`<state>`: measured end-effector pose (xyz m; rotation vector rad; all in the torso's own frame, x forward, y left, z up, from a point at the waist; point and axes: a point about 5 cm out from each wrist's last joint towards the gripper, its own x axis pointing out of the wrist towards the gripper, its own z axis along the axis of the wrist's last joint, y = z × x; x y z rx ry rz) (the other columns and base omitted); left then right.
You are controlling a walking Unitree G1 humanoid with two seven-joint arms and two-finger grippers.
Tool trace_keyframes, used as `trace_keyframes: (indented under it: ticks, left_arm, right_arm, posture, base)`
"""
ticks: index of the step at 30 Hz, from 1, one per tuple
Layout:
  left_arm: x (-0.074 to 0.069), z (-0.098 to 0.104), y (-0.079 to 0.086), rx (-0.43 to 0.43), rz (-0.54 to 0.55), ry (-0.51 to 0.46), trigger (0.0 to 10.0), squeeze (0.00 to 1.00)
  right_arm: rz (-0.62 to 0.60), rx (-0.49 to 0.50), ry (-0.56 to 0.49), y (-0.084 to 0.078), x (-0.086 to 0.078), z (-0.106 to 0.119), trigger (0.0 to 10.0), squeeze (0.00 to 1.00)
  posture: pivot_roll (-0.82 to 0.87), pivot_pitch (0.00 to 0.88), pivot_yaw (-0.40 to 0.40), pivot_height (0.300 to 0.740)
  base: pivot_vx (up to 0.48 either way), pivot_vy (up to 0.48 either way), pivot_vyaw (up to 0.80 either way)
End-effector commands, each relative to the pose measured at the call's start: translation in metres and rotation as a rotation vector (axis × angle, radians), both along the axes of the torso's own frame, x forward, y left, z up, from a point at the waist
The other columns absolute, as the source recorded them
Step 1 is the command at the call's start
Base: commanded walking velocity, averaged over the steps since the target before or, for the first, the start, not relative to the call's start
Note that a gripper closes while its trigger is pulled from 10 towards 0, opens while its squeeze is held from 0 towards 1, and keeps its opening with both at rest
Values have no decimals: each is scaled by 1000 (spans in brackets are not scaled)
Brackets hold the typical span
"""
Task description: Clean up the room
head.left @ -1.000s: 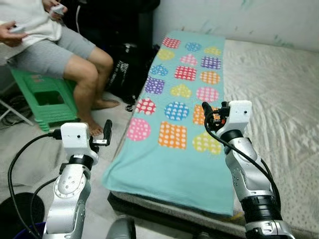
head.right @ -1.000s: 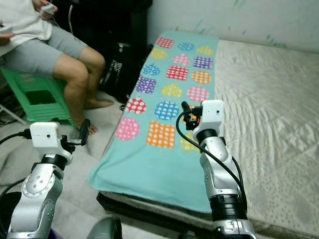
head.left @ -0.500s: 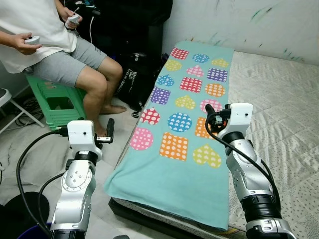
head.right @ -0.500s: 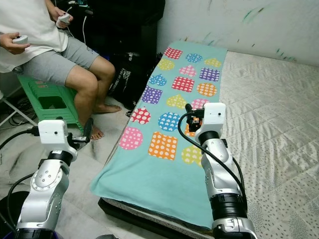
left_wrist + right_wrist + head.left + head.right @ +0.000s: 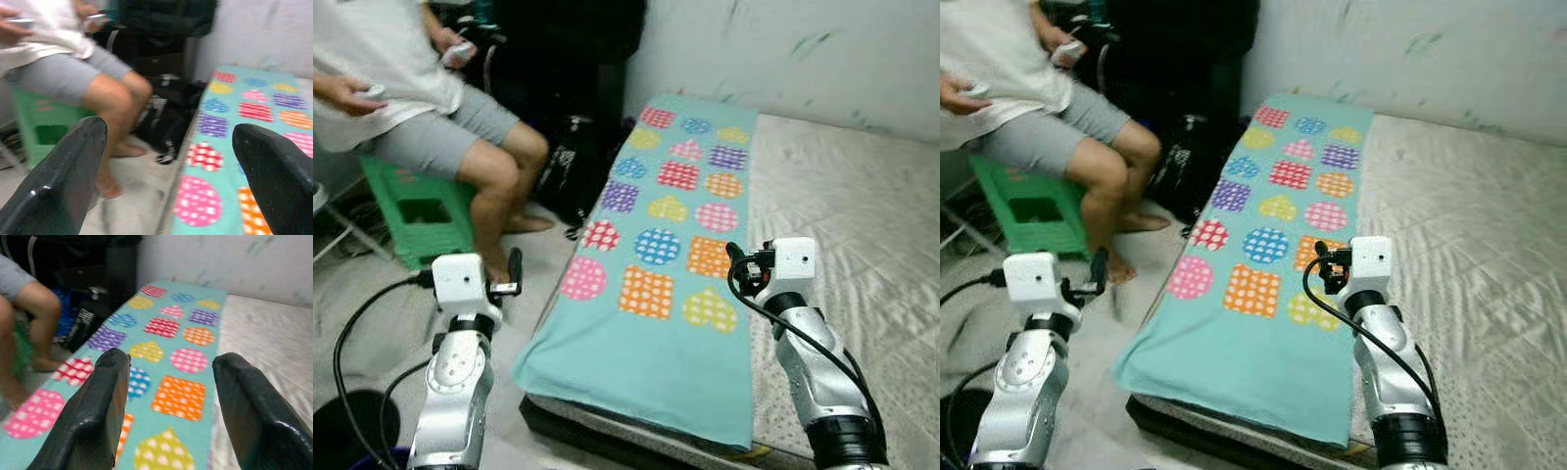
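Observation:
A teal blanket (image 5: 661, 245) patterned with bright dotted shapes lies flat along the left edge of a mattress (image 5: 862, 206); its near end hangs over the mattress edge. My right gripper (image 5: 735, 264) is raised above the blanket's right border, open and holding nothing. In the right wrist view its fingers (image 5: 105, 401) frame the blanket (image 5: 166, 338). My left gripper (image 5: 514, 266) is held up over the floor to the left of the bed, open and holding nothing; the left wrist view looks past its fingers (image 5: 63, 171) at the blanket (image 5: 234, 127).
A person (image 5: 431, 117) sits on a green stool (image 5: 411, 206) at the left, holding controllers, with bare feet on the floor. A black bag (image 5: 568, 166) stands between the person and the bed. A black round bin (image 5: 347, 431) is at the bottom left. A white wall (image 5: 783, 49) runs behind.
The camera has shifted, so the whole scene sits slightly differently. Both grippers now appear lower in the picture. The blanket lies as before.

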<state>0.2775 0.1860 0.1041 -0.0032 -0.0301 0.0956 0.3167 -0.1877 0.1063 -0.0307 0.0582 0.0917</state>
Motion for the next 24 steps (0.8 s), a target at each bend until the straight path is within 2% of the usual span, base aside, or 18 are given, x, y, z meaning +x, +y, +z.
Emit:
trace_keyframes:
  ticks: [1, 3, 8, 15, 24]
  left_arm:
    - [0, -1, -3, -7, -10, 6, 10000, 0]
    - [-1, -3, -4, -1, -19, 16, 10000, 0]
    - [-6, -9, -1, 11, -21, 41, 10000, 0]
    - [-5, -9, -2, 6, -18, 45, 10000, 0]
    - [-1, -1, 2, -15, 18, -5, 10000, 0]
  right_arm:
    - [23, -6, 0, 1, -1, 4, 10000, 0]
    - [83, -44, -7, 2, -1, 8, 10000, 0]
    - [56, -34, 41, -6, -2, 5, 10000, 0]
    - [109, -47, 46, 10, -14, -6, 10000, 0]
    - [-17, 15, 8, 21, -17, -11, 10000, 0]
  posture:
    - [34, 0, -4, 740]
    - [27, 0, 12, 740]
    - [13, 0, 31, 740]
    - [17, 0, 31, 740]
    - [29, 0, 0, 740]
  base:
    - [0, 0, -800]
    - [0, 0, -800]
    - [0, 0, -800]
    - [0, 0, -800]
    - [0, 0, -800]
